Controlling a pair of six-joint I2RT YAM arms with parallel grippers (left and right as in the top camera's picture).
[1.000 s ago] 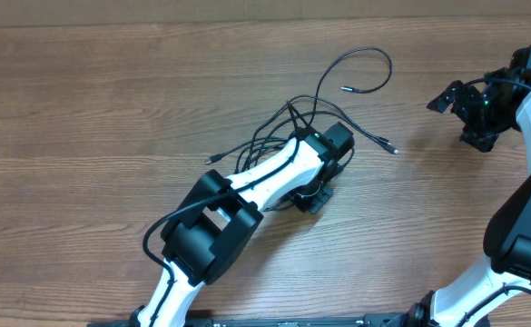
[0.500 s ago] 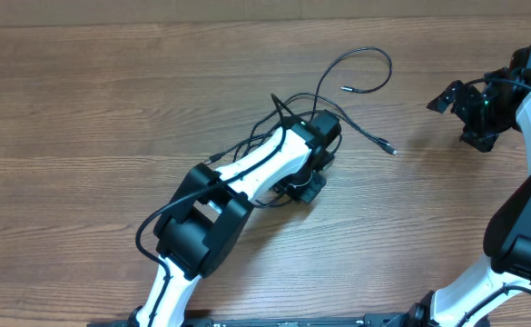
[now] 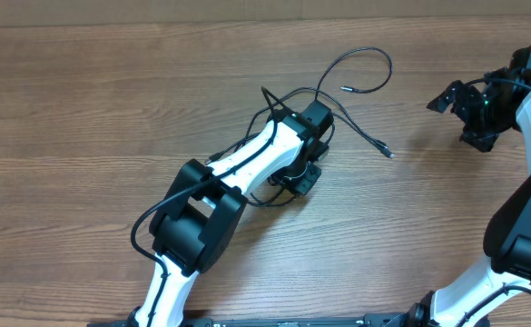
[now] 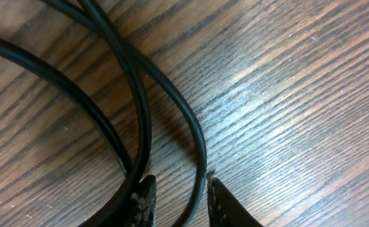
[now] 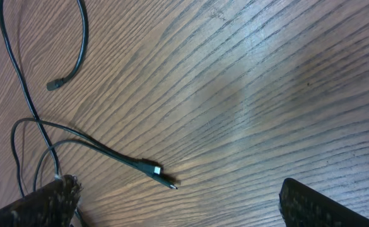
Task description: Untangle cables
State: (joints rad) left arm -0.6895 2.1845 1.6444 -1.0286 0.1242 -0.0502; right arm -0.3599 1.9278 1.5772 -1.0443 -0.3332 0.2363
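The cables are thin black cords tangled at the table's middle, with a loop reaching back right and a plug end lying loose. My left gripper sits low on the tangle. In the left wrist view its fingers are partly open around one cable strand, with two more strands beside it. My right gripper is open and empty at the far right, apart from the cables. The right wrist view shows its open jaws, the plug end and another cable tip.
The brown wooden table stretches to the left and back. The left arm lies across the tangle's near side and hides part of it. The right arm's base stands at the near edge, right of centre.
My left gripper has moved back and slightly left, dragging the tangle with it. The loose plug end has slid a little left. The right arm has not moved.
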